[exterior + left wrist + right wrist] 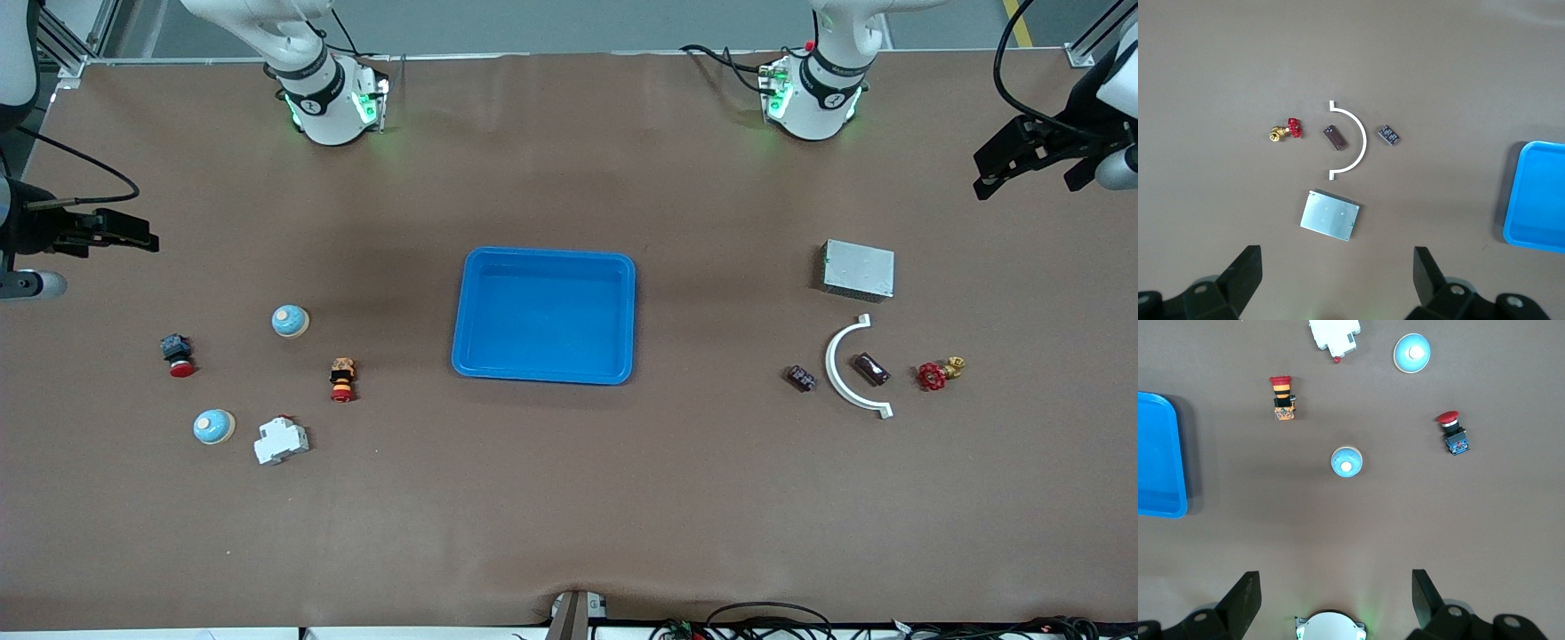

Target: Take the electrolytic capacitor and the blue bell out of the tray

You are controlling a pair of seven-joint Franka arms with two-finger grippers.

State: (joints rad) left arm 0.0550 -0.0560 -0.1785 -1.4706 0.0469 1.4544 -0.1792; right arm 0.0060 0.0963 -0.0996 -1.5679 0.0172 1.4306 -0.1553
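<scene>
Two round blue bells lie toward the right arm's end of the table: one bell (290,321) (1347,462) farther from the front camera, the other bell (214,428) (1412,353) nearer to it. A dark brown capacitor (871,369) (1334,139) lies inside the curve of a white arc piece (853,366) toward the left arm's end. My right gripper (147,238) (1336,577) hangs open and empty over the right arm's end. My left gripper (982,175) (1336,257) hangs open and empty over the left arm's end, beside a grey box (857,269).
A blue tray (471,302) sits mid-table. Near the bells lie a red push button (178,354), an orange-striped stop button (342,380) and a white breaker (281,440). Near the capacitor lie a small dark component (801,378) and a red-handled brass valve (938,373).
</scene>
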